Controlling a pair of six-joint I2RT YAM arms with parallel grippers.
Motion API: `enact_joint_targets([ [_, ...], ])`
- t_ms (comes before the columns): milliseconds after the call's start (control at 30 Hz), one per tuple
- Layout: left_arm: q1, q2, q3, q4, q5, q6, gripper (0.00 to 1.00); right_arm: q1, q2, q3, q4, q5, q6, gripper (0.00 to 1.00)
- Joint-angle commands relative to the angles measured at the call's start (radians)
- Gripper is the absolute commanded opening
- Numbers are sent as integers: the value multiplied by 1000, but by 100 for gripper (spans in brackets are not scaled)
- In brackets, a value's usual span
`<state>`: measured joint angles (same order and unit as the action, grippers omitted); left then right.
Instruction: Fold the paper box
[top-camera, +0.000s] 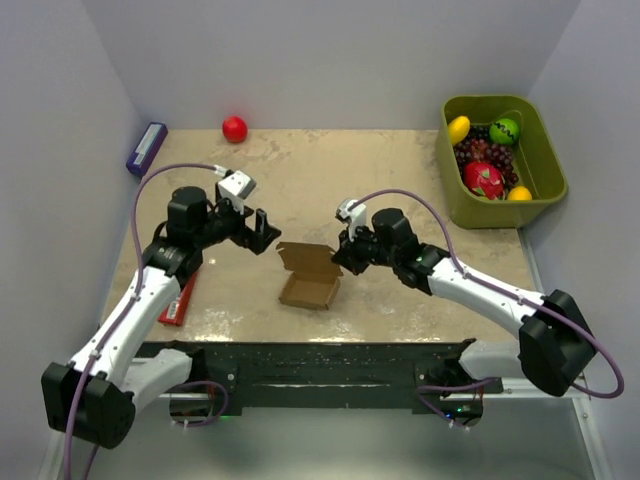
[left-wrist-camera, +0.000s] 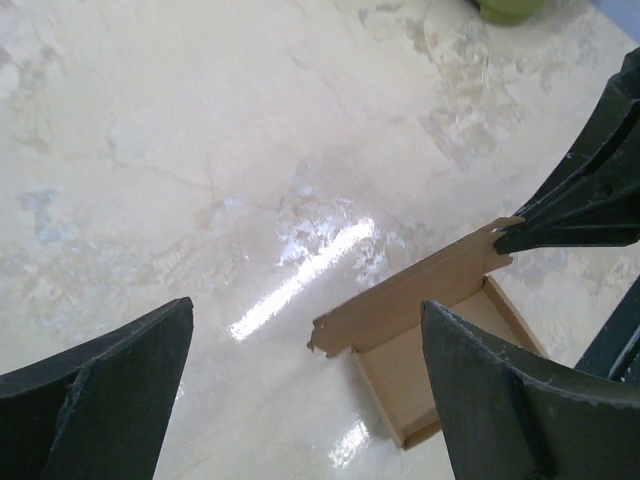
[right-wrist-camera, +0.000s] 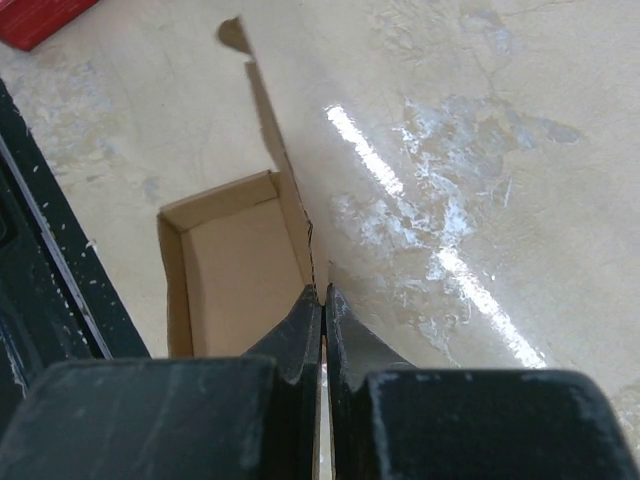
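The paper box (top-camera: 310, 281) is a small brown cardboard tray lying mid-table, its lid flap standing up along the far side. My right gripper (top-camera: 341, 257) is shut on the right end of that flap; in the right wrist view the fingertips (right-wrist-camera: 324, 291) pinch the thin cardboard edge, with the tray (right-wrist-camera: 235, 270) to their left. My left gripper (top-camera: 265, 232) hangs open just left of the box, touching nothing. In the left wrist view its gripper (left-wrist-camera: 305, 305) frames the flap's tabbed left corner and the box (left-wrist-camera: 430, 335), with the right gripper's dark fingers (left-wrist-camera: 575, 215) on the flap's far end.
A flat red packet (top-camera: 180, 297) lies under the left arm near the front edge. A purple-blue box (top-camera: 146, 147) and a red ball (top-camera: 234, 128) sit at the back left. A green bin (top-camera: 545, 165) of fruit stands at the back right.
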<state>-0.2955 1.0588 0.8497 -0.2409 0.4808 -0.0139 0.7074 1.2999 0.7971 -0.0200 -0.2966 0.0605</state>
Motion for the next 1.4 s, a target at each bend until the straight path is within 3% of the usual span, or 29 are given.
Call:
enact_joint_targets([
  [0, 13, -85, -61, 84, 16, -37, 100, -25, -70, -15, 101, 24, 41, 0],
  [367, 15, -168, -98, 86, 44, -31, 100, -144, -152, 54, 49, -159, 102, 0],
  [833, 21, -151, -95, 106, 85, -38, 98, -180, -206, 106, 23, -294, 124, 0],
  [1133, 21, -88, -78, 114, 79, -41, 83, -178, -179, 120, -14, -338, 90, 0],
  [1367, 21, -69, -80, 127, 108, -46, 64, -178, -162, 126, -23, -355, 78, 0],
])
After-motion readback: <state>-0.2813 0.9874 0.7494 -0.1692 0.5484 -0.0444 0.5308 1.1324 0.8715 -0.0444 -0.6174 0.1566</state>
